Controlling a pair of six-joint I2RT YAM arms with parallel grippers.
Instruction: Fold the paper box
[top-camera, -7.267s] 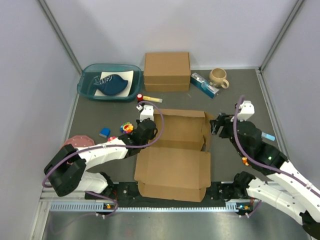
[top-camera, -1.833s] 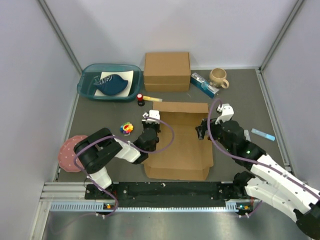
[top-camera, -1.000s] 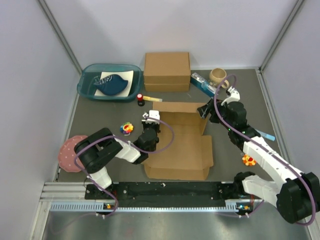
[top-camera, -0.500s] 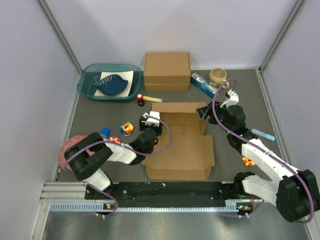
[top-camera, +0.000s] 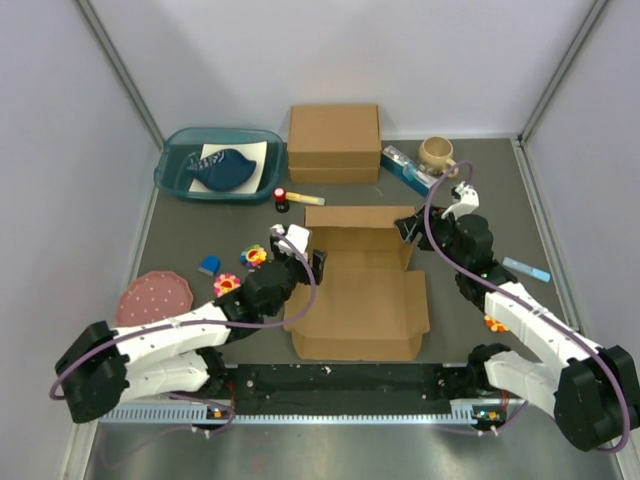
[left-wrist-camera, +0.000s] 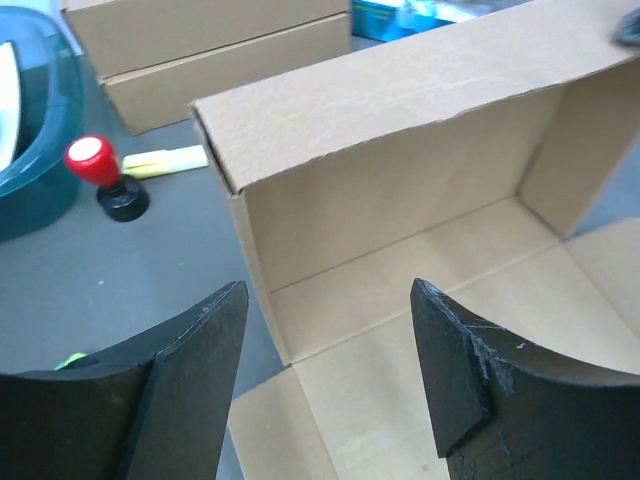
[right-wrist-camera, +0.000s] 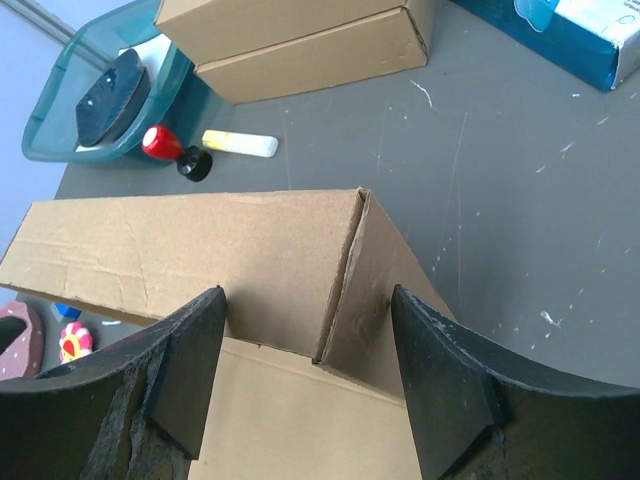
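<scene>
The paper box (top-camera: 365, 295) lies mid-table as a brown cardboard sheet, its back wall (left-wrist-camera: 400, 130) and short side walls standing and the front panel flat. My left gripper (top-camera: 300, 258) hovers at the box's back-left corner. In the left wrist view this gripper (left-wrist-camera: 328, 300) is open, with the box's back-left corner, some table and the box floor showing between its fingers. My right gripper (top-camera: 410, 226) is at the back-right corner. In the right wrist view it (right-wrist-camera: 308, 300) is open too, and the corner seam of the box (right-wrist-camera: 180, 250) shows between its fingers, which hold nothing.
A ready-made cardboard box (top-camera: 334, 142), a teal tub (top-camera: 218, 165), a blue carton (top-camera: 408, 168) and a mug (top-camera: 437, 153) line the back. A red-capped stamp (top-camera: 281, 195) and a yellow marker (top-camera: 305, 199) lie behind the paper box. A pink plate (top-camera: 157, 296) and small toys (top-camera: 252, 257) sit left.
My left gripper has opened and let go of the box's left wall, and its arm has stretched out to the lower left. The right gripper has settled at the back-right corner.
</scene>
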